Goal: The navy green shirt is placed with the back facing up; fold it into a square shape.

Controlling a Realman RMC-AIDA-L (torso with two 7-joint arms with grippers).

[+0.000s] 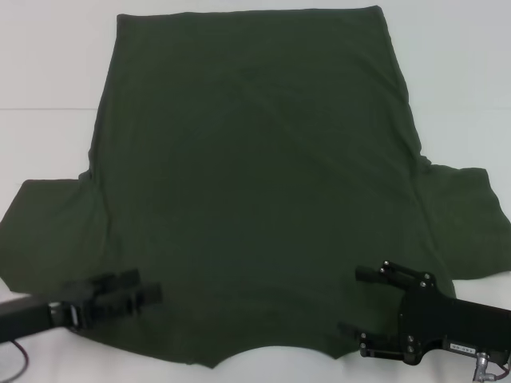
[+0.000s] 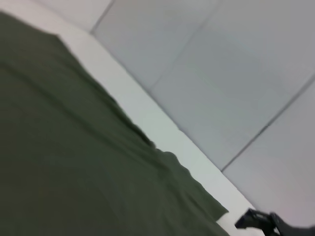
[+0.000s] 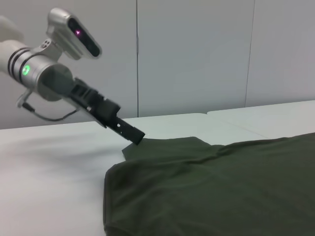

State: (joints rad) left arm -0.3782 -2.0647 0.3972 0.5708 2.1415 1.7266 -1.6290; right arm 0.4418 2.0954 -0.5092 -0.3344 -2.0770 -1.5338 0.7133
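The navy green shirt [image 1: 255, 191] lies spread flat on the white table, plain back up, collar edge toward me and hem at the far side. My left gripper [image 1: 150, 294] is low over the near left shoulder, its fingers wide open. In the right wrist view the left gripper's tip [image 3: 135, 138] hovers above the shirt [image 3: 216, 187] at its edge; no cloth is pinched. My right gripper [image 1: 353, 302] hovers open over the near right shoulder, with cloth beneath the spread fingers. The left wrist view shows the shirt [image 2: 74, 162] close up, and the right gripper [image 2: 258, 221] beyond it.
The white table [image 1: 48, 96] shows bare on both sides of the shirt and in a strip at the near edge. Both sleeves [image 1: 467, 223] spread sideways toward the table's sides. A grey panelled wall [image 3: 197, 54] stands behind the table.
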